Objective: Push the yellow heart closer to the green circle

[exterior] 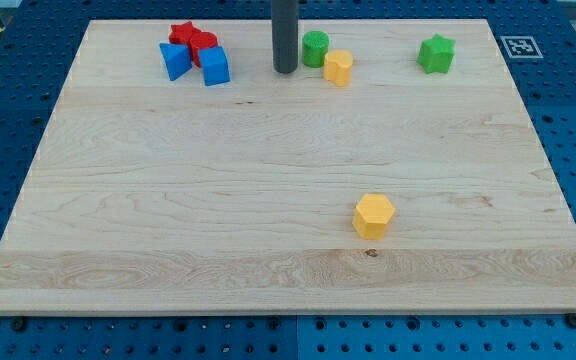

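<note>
My tip [285, 70] rests on the wooden board [268, 250] near its top edge, a little left of the middle. The rod rises straight up out of the view's top. It carries no jaws at all, so it holds nothing; it is a bare dark rod and can only push.

Just to the view's right of my tip stands the green circle [315, 47], close beside the rod but, as far as I can tell from this angle, not touching it. The yellow heart [339, 68] sits at the green circle's lower right, right against it or with only a sliver of board between them; the view is too flat there to be sure. Both lie close to the board's top edge.

Further along that edge, toward the top right corner, is the green star [436, 54], well apart from the heart. Toward the top left corner a tight cluster gathers: a red star [181, 34] and another red block [202, 44] whose shape I cannot make out, with two blue blocks in front of them, one on the left [174, 61] and one on the right [215, 67].

A yellow hexagon [374, 216] sits alone in the lower half of the board, right of the middle and nearer the bottom edge, far from everything else.
</note>
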### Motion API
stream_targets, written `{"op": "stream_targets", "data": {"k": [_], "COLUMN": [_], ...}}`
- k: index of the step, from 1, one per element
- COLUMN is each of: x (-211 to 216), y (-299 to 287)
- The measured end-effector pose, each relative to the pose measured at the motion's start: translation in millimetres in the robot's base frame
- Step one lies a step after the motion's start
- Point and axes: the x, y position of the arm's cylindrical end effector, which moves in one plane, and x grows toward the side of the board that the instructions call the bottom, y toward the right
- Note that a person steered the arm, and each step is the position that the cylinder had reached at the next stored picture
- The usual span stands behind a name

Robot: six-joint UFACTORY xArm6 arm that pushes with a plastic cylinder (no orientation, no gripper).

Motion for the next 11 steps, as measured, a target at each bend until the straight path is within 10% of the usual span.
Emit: {"op": "stream_targets", "data": {"k": [6,11], "x": [33,14], "y": [118,78]}}
